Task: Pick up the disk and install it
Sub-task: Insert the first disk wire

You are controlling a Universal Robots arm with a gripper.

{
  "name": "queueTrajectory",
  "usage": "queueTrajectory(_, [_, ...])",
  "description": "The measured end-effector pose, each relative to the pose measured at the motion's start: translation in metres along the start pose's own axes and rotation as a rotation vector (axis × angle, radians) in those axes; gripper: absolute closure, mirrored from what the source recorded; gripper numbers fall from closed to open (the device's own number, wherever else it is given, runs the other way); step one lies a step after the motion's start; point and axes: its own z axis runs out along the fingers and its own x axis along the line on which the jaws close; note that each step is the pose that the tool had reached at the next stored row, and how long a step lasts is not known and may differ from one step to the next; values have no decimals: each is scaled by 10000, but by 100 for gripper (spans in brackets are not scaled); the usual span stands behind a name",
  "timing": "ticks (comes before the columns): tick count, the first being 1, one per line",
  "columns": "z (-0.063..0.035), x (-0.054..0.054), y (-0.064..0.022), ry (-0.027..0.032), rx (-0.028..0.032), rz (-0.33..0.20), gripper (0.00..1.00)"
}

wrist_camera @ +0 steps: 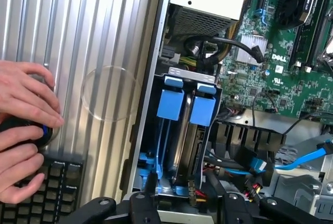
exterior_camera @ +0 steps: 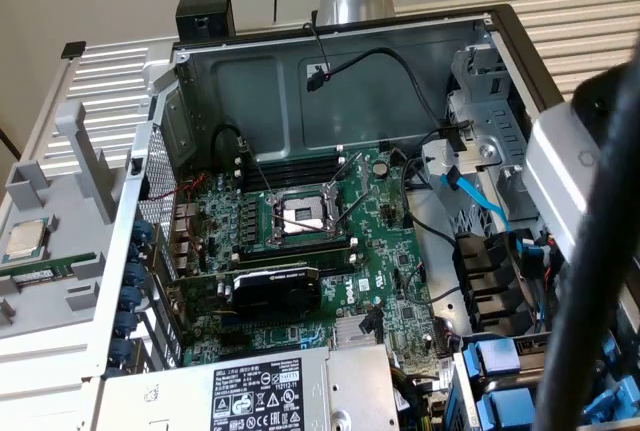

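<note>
Two disks in blue plastic carriers (wrist_camera: 170,104) (wrist_camera: 203,110) stand on edge side by side in the drive bay (wrist_camera: 148,130) at the corner of the opened computer case. Grey metal of a drive shows between the blue frames. My gripper (wrist_camera: 183,188) hangs over the near end of this bay, open. Its black fingers (wrist_camera: 151,185) stand apart on either side of the carriers' ends, and I see no pad pressing on them. In the exterior view the blue carriers (exterior_camera: 495,363) sit at the lower right, under my blurred arm (exterior_camera: 565,181).
A person's hands (wrist_camera: 23,130) hold a rounded black device by a black keyboard (wrist_camera: 54,190) on the ribbed table (wrist_camera: 99,37) beside the case. The motherboard (exterior_camera: 300,221), a grey power supply (exterior_camera: 260,391) and loose cables, one blue (wrist_camera: 307,159), crowd the case. A processor chip (exterior_camera: 25,239) lies on a grey tray.
</note>
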Motion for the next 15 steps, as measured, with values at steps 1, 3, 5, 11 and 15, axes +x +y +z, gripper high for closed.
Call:
queueTrajectory(1, [9, 14, -7, -32, 3, 3, 51])
queueTrajectory(3, [37, 40, -20, -59, -8, -4, 51])
queueTrajectory(5, [63, 57, -29, -80, -22, -28, 51])
queueTrajectory(11, [111, 76, -28, -372, -167, -236, 51])
queueTrajectory(15, [138, 85, -45, -484, -282, -347, 51])
